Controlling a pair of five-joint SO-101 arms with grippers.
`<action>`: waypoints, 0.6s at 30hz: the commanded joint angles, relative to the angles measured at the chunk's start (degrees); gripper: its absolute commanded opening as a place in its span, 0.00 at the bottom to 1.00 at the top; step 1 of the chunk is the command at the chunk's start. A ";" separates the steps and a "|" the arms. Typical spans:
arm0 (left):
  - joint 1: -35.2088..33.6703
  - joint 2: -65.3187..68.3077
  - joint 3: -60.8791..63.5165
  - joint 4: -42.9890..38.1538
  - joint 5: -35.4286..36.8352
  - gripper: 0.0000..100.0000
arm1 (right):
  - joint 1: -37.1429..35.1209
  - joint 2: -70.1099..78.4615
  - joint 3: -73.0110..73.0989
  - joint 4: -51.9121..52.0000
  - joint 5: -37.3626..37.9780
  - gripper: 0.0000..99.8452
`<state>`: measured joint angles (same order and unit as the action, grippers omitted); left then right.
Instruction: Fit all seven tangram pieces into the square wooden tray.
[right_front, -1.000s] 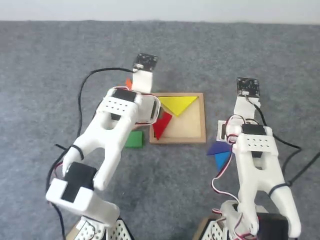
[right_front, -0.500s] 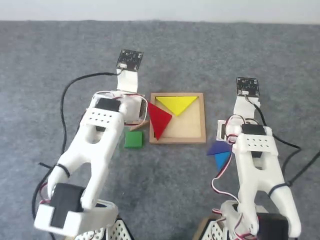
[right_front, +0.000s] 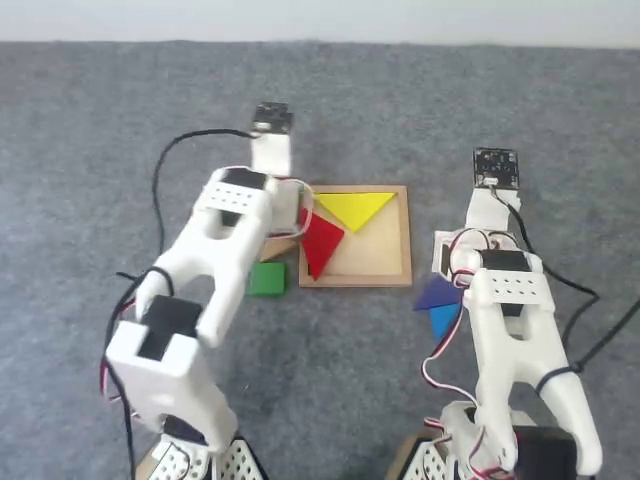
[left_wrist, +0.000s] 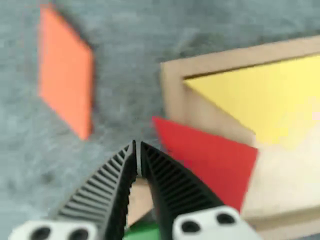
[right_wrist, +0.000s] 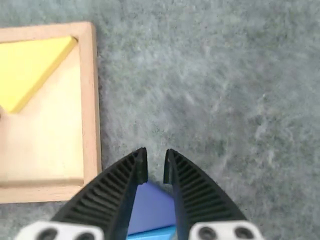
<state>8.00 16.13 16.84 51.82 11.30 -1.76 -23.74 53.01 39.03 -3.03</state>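
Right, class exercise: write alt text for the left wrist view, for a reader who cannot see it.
The left gripper, jaws shut, hovers by a red triangle lying across the rim of the wooden tray. A yellow triangle sits inside the tray; an orange piece lies on the grey carpet beside it.

We note the left arm (right_front: 215, 260) overhanging the wooden tray's (right_front: 406, 240) left rim. Its tool (left_wrist: 136, 150) hangs just above the red triangle (right_front: 322, 240), which lies across that rim and bars approach from that side. The yellow triangle (right_front: 355, 207) takes up the tray's far part; bare wood lies between it and the near rim. A narrow strip of table (right_front: 430, 200) runs between the tray and the right arm (right_front: 508, 300). The green square (right_front: 266, 278) sits near the tray's near-left corner. Beyond the tray's far rim the table gives wide passage.
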 joint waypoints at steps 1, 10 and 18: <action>3.78 0.62 -4.26 -1.85 0.70 0.01 | -0.31 -2.68 -0.53 -1.27 -0.70 0.07; 4.13 6.33 -12.70 0.26 0.62 0.01 | -0.31 -2.68 -0.44 -1.36 -0.70 0.07; 8.70 5.63 -13.23 -2.46 -4.66 0.01 | -0.31 -2.68 -0.35 -1.63 -0.70 0.07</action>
<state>13.89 23.96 6.20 51.56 10.33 -1.85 -23.74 53.01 38.59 -3.03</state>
